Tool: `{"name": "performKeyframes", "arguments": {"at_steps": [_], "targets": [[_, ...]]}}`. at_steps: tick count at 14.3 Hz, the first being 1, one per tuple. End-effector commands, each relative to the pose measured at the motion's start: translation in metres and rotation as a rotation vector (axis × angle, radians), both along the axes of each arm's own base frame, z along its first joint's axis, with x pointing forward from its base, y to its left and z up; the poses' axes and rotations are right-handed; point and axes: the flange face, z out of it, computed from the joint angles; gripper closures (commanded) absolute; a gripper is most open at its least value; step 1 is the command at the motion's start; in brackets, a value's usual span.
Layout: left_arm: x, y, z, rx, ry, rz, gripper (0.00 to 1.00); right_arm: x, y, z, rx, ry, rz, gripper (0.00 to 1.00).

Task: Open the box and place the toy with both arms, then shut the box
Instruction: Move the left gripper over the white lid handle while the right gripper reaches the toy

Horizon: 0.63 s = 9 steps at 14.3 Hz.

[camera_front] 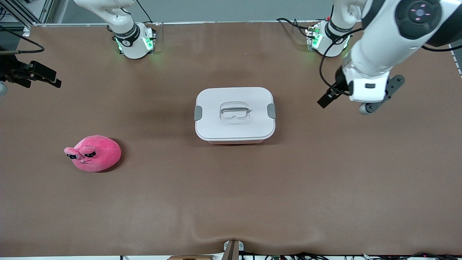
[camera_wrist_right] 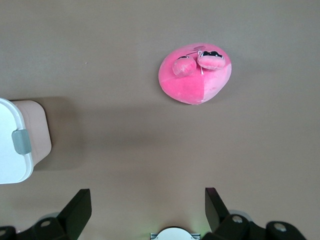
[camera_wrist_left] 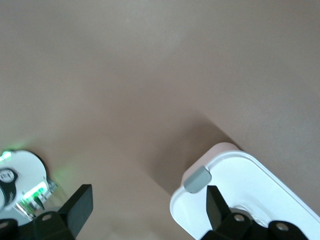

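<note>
1. Fingers (camera_wrist_left: pixel 80 205) on my left gripper (camera_wrist_left: pixel 147 210) are spread wide and hold nothing.
2. I see that left gripper hanging in the air over the table (camera_front: pixel 325 180), toward the left arm's end, beside the box (camera_front: pixel 234 113).
3. My right gripper (camera_wrist_right: pixel 147 212) has its fingers (camera_wrist_right: pixel 77 210) wide apart too, with nothing between them.
4. It hangs over bare table at the right arm's end, and I see the toy (camera_front: pixel 94 153) on the table below its wrist camera.
5. I see the box sitting in the middle of the table with its white lid (camera_front: pixel 234 108) on.
6. Grey clips (camera_front: pixel 198 112) sit on the two short sides of the lid.
7. I see the pink toy lying on the table, well apart from the box, toward the right arm's end and nearer to the front camera than the box.
</note>
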Motion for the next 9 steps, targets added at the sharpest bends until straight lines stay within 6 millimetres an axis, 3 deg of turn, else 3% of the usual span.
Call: {"name": "performKeyframes", "arguments": {"at_steps": [1,3,9], "targets": [[0.002,-0.018,-0.008,0.001,0.018,0.115,0.00,0.001,-0.001,0.001,0.002,0.004,-0.009,0.00],[-0.006,-0.044,-0.015,0.013,0.027,0.159,0.00,0.001,0.000,0.001,0.002,0.003,-0.006,0.00],[-0.019,-0.096,-0.036,0.041,0.014,0.312,0.00,0.001,-0.002,-0.001,0.002,0.010,-0.010,0.00]]}}
